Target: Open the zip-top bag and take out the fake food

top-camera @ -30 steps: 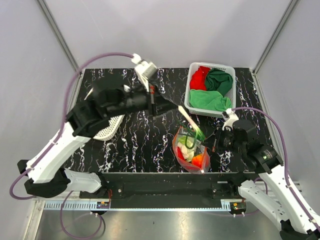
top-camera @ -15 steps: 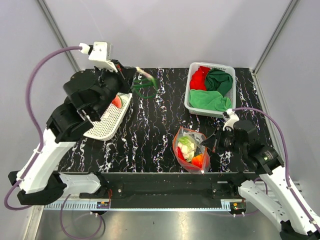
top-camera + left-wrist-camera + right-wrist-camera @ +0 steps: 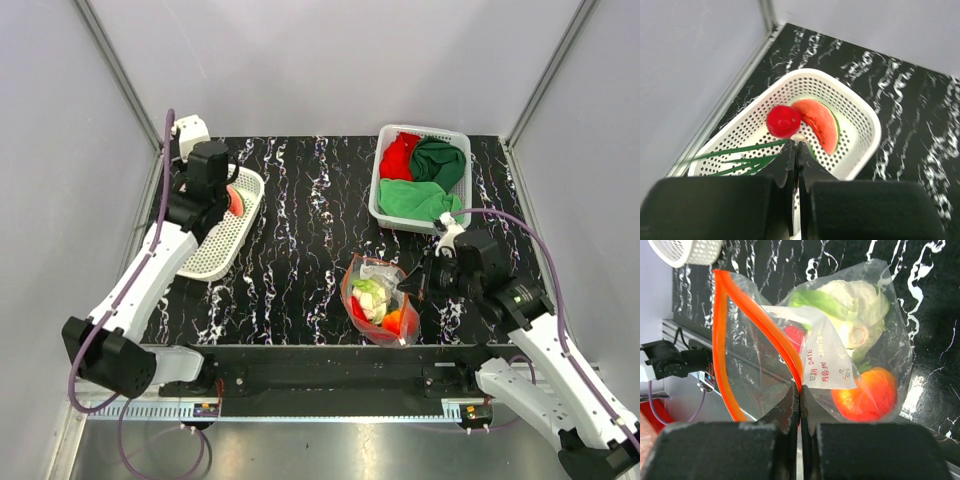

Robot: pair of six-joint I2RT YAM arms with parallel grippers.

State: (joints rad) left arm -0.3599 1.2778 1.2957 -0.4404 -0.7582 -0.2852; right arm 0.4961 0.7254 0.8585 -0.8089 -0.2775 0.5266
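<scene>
The zip-top bag (image 3: 378, 300) lies open at the front centre, its orange-red zip strip (image 3: 720, 340) gaping. My right gripper (image 3: 408, 288) is shut on the bag's mouth edge (image 3: 799, 390). Inside the bag are a pale green cabbage (image 3: 855, 300), an orange-red fruit (image 3: 865, 395) and a small red piece (image 3: 794, 335). My left gripper (image 3: 222, 195) hangs over the white mesh basket (image 3: 867, 145) at the far left, jaws shut (image 3: 796, 145) on the pale stem of a green leafy piece (image 3: 735, 151). A watermelon slice (image 3: 820, 122) and a red round fruit (image 3: 783, 121) lie in that basket.
A second white basket (image 3: 458, 135) with red and green cloths stands at the back right. The left wall and its metal rail (image 3: 735, 95) run close beside the left basket. The table's front edge (image 3: 330, 350) is just below the bag.
My left arm has swung from above the bag to the left basket, carrying the green leafy piece. My right gripper has kept its hold on the bag, shifting slightly left.
</scene>
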